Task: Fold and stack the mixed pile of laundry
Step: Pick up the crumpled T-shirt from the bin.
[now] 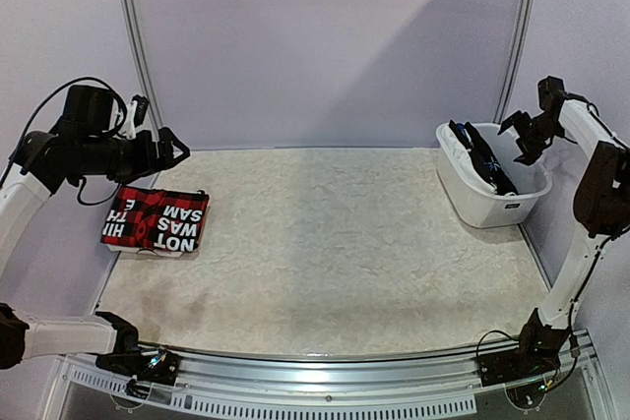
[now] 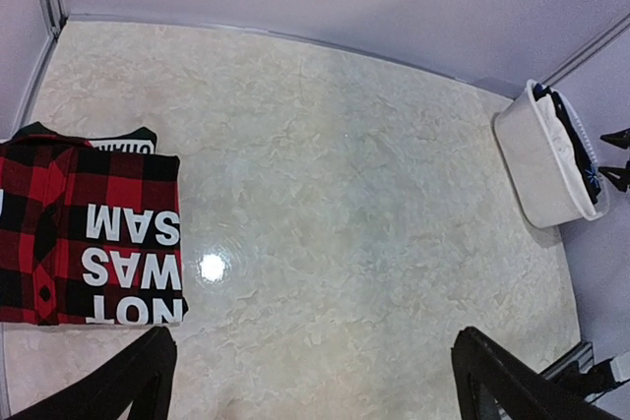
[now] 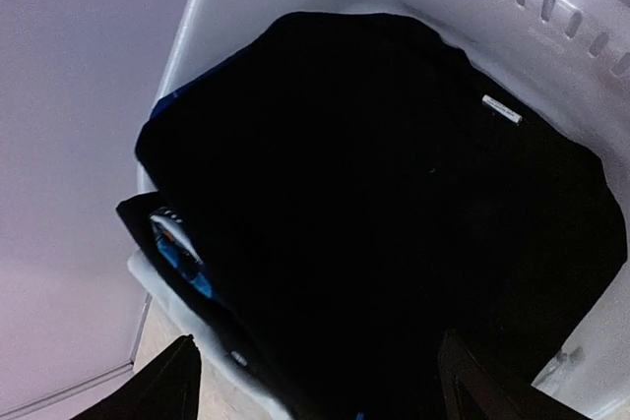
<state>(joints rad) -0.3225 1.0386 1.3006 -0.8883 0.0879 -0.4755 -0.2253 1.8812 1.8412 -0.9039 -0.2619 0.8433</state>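
Top view first: it's the only one showing both arms at once. Count is two arms, one white basket [image 1: 479, 202], and one folded red-black plaid garment [image 1: 156, 220]. The plaid lies flat at the left edge of the table [image 1: 325, 243], with white block lettering that reads upside down from here. The left gripper [image 1: 175, 148] hovers high above the table, jaws spread, holding nothing. The right gripper [image 1: 519, 140] hangs over the basket at the far right. Dark cloth is folded inside the basket.

Left wrist view: the left gripper [image 2: 313, 341] has its fingers wide apart at the bottom of the frame, with bare table between them. The red-black plaid garment [image 2: 89, 233] sits at the left. This view adds a dark edge with a strip of white lettering poking out from under its upper side. The basket [image 2: 541, 164] is small at the right.

Right wrist view: this looks straight down into the basket [image 3: 512, 7], which the others can't do. A plain black garment [image 3: 394, 194] fills nearly all of it, with a small white tag [image 3: 502, 108] on top. One blue garment [image 3: 182, 248] peeks out at the lower left. The right gripper [image 3: 315, 361] is spread wide above the cloth and grips nothing.
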